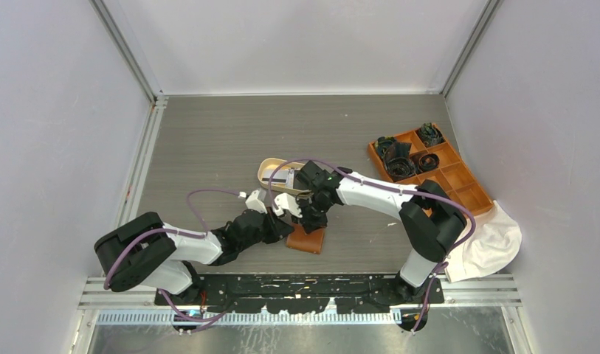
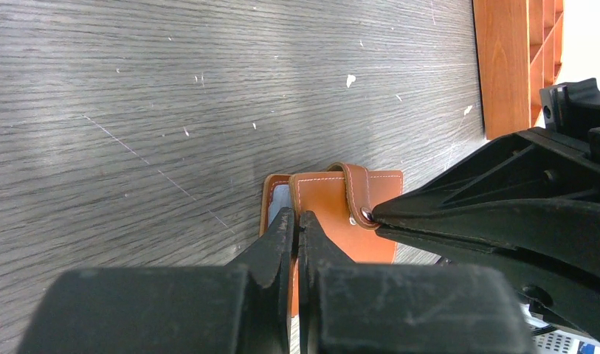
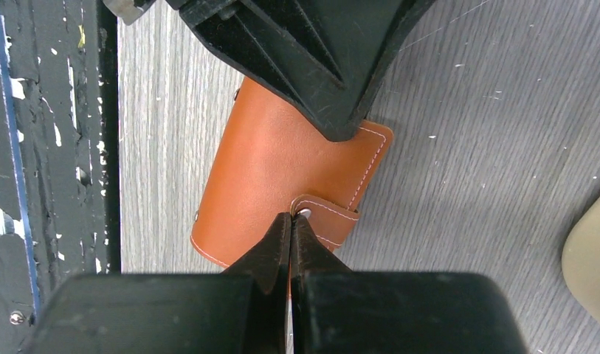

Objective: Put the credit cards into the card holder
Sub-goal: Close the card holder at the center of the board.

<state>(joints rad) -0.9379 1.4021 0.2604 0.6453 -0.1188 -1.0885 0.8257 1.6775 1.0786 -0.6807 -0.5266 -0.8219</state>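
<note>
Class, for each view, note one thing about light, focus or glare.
Top external: even, soft light, no hard shadows. Left wrist: the card holder is sharp, the left gripper's near body blurred. Right wrist: a soft sheen on the leather, the right gripper's base out of focus.

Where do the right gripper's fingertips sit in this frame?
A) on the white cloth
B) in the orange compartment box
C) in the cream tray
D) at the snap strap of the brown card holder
D: in the right wrist view the right gripper has its closed tips at the snap strap of the card holder, which lies flat on the table.
</note>
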